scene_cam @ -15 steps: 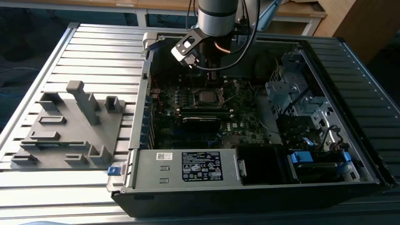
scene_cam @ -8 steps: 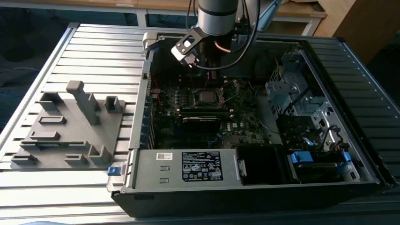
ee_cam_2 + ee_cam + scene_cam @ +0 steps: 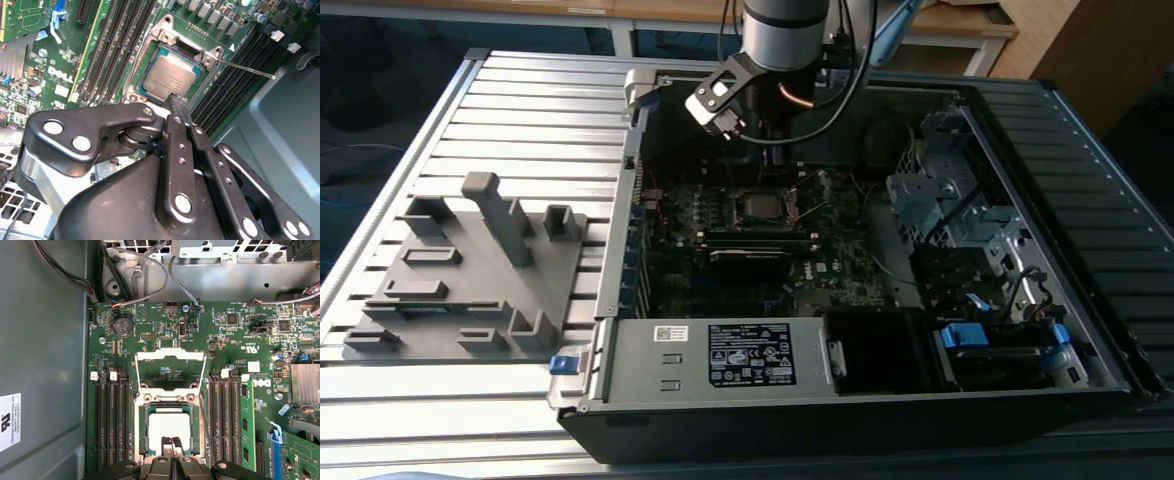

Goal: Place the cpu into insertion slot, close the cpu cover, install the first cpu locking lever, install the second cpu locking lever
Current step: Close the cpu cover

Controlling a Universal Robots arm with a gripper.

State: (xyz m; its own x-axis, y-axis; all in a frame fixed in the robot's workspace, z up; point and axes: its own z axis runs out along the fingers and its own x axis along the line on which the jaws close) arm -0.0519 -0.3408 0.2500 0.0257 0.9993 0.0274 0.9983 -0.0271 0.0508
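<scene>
The cpu lies flat in the insertion slot on the green motherboard, its silver-grey top facing up; the second wrist view also has the cpu. The cpu cover stands open, tilted up from its hinge at one side of the socket. My gripper is shut with nothing between its fingers, and the tips hover at the chip's edge farthest from the cover; I cannot tell whether they touch it. A thin locking lever sticks out free beside the socket. In the exterior view the gripper hangs above the socket.
Long black memory slots flank the socket on both sides. Case walls, grey cables and drive cages surround the board. A power supply fills the case front. A grey fixture plate lies on the table at the exterior view's left.
</scene>
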